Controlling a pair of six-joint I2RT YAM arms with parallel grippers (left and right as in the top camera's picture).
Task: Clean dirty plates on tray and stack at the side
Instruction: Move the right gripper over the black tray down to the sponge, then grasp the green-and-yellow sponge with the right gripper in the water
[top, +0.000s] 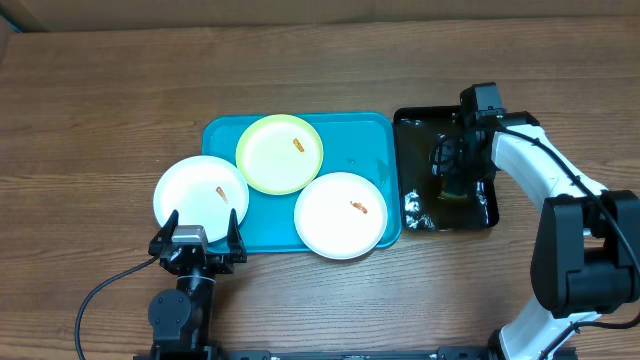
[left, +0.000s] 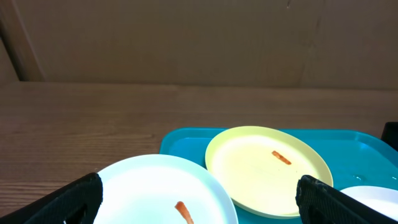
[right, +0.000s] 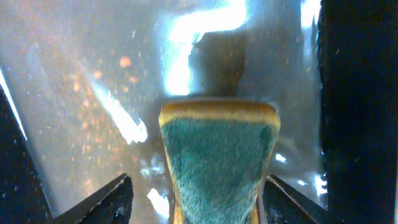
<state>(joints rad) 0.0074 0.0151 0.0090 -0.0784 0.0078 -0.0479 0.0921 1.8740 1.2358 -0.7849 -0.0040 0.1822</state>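
Note:
The turquoise tray (top: 225, 135) holds a yellow-green plate (top: 275, 160) at its back and a white plate (top: 335, 220) at its front right. A second white plate (top: 195, 190) overlaps the tray's left rim. Each plate has a small orange smear. My left gripper (top: 201, 222) is open and empty at the near edge of the left white plate (left: 155, 186), with the yellow-green plate (left: 261, 174) beyond it. My right gripper (top: 450, 165) is open over the black tray (top: 415, 215), its fingers (right: 196, 196) on either side of a green-faced yellow sponge (right: 217, 162).
The black tray's bottom (right: 74, 93) is wet and shiny with orange specks. It stands right against the turquoise tray's right rim (left: 354, 155). Bare wooden table (top: 100, 90) lies to the left and behind. A black cable (top: 100, 295) runs from the left gripper.

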